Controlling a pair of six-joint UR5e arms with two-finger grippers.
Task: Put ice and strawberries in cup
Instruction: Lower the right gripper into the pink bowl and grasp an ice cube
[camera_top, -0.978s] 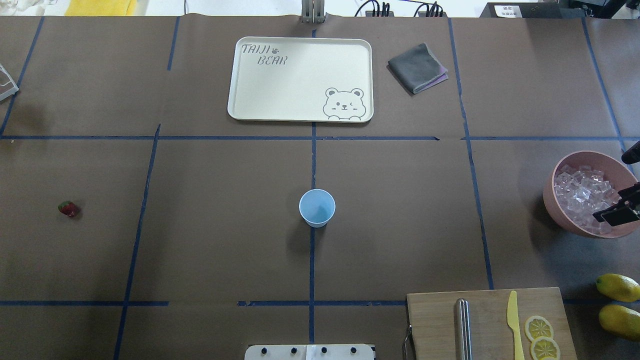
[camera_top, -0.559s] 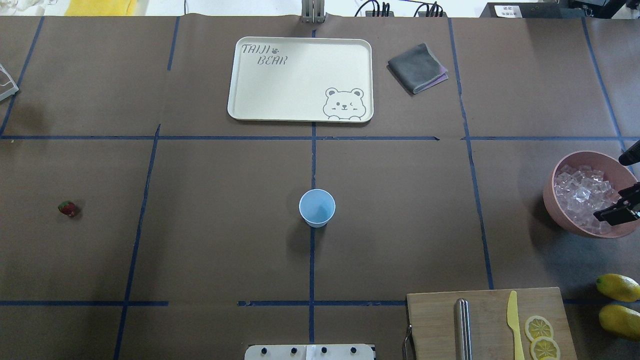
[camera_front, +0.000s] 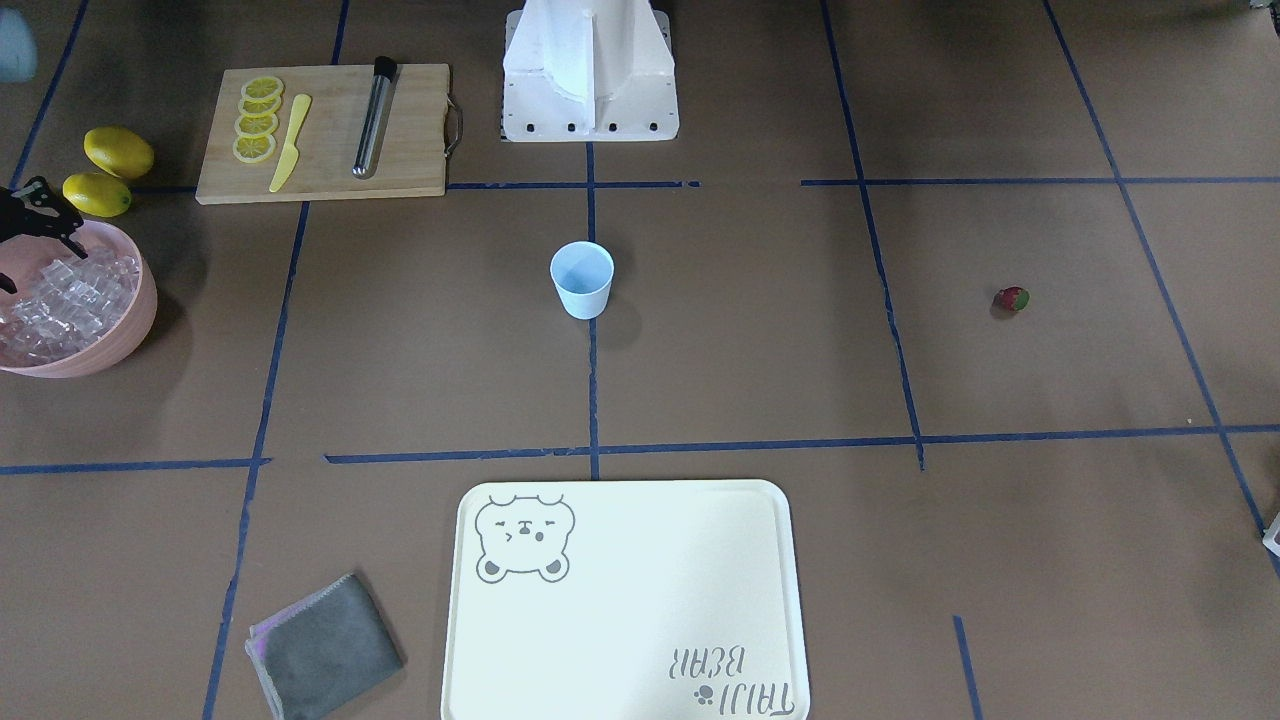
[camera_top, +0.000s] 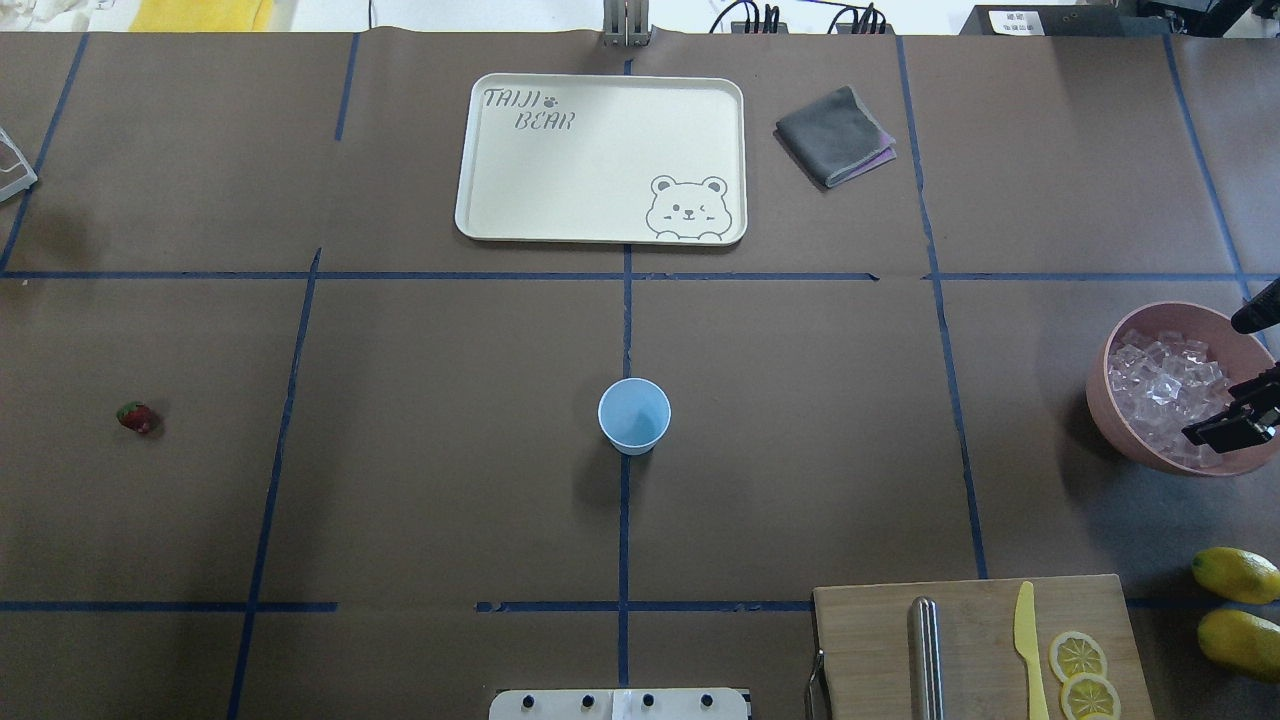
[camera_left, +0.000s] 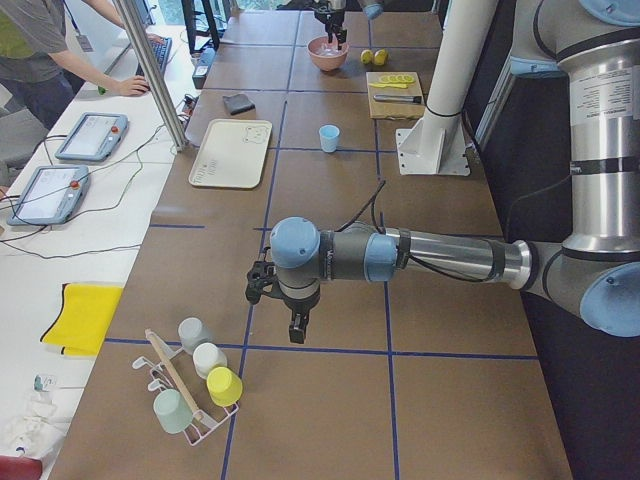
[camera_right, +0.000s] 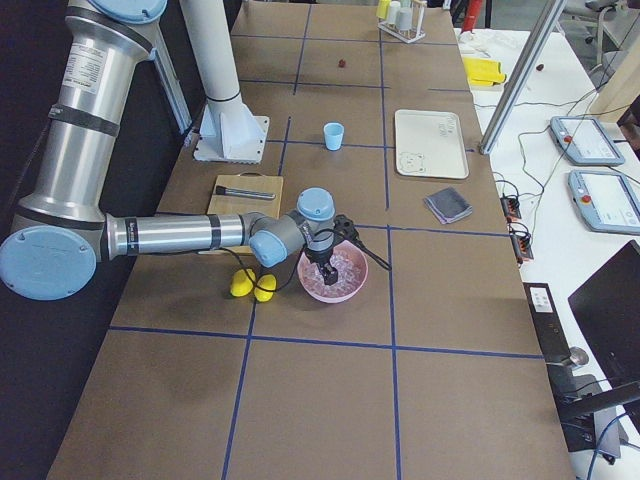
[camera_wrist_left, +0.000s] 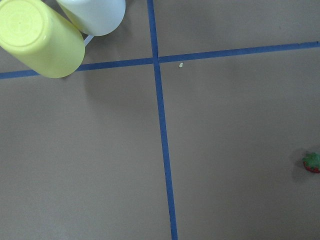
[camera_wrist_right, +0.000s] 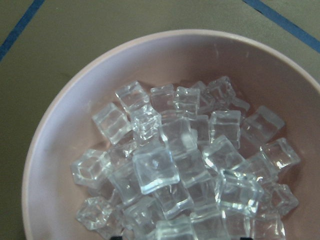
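Shifting only slightly over the pink bowl (camera_top: 1102, 400) since a second ago, your right pincer (camera_top: 1228, 428) is hovering, with ice (camera_wrist_right: 175, 160) lying directly beneath it. Both it and the left pincer (camera_left: 297, 325) are gaping wide. The cup (camera_top: 634, 416) is standing well to its left — the strawberry (camera_top: 136, 417) farther still.

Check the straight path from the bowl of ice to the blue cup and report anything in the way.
Nothing visible blocks it. Between the ice in the pink bowl and the cup lies only bare table. The cutting board sits nearer the robot, off that line.
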